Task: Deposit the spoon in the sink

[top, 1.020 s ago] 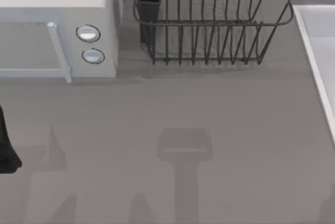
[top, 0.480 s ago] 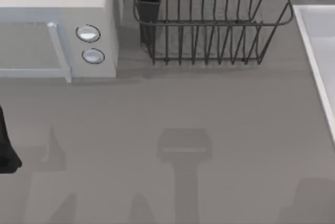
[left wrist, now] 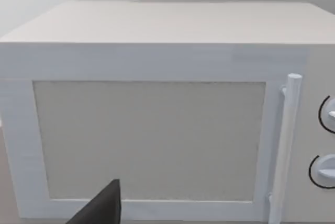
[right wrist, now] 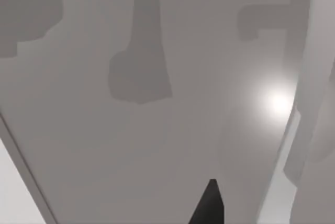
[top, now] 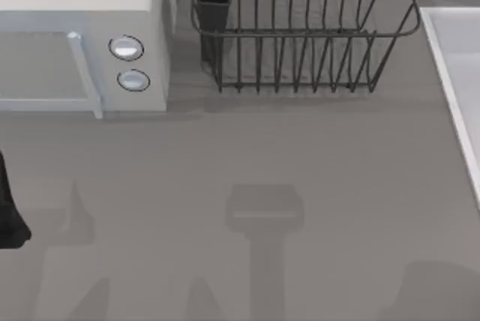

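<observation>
While my left end effector (top: 9, 220) parks at nine o'clock, grip unreadable | sink (top: 450, 51) at three o'clock on the bench (top: 300, 156) | no spoon inside, deposit seemingly undone.

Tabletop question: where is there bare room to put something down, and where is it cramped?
The widest bare patch of the table lies in front of the white box with knobs and the wire rack, running right to the sink rim. It is tight in the narrow gap between box and rack. The left arm sits at the left edge.
</observation>
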Motion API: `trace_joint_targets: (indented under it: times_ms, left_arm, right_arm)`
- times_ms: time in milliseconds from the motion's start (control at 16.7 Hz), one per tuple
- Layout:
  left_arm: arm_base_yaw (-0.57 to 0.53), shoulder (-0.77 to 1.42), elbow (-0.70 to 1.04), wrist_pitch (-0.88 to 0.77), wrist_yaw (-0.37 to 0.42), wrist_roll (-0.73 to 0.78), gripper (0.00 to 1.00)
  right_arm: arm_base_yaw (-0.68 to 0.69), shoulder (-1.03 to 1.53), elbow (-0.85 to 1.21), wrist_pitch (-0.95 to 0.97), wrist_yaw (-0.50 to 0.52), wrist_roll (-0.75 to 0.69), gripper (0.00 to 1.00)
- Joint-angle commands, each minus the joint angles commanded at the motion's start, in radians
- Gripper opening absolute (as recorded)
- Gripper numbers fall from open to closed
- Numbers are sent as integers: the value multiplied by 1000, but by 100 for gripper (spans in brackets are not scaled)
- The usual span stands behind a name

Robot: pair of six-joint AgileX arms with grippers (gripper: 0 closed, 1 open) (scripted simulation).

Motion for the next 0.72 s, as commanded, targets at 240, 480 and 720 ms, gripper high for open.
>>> trace_joint_targets:
  times_ms: [240, 480, 720]
  left_arm:
    - [0, 0, 0, 0, 0, 0, 100]
    - [0, 0, 0, 0, 0, 0, 100]
    - [0, 0, 0, 0, 0, 0, 100]
  right_arm:
    - [12, 96, 105, -46, 1, 6, 0]
    - [47, 322, 378, -146, 1, 27, 0]
    - [100, 615, 801, -275, 1, 70, 0]
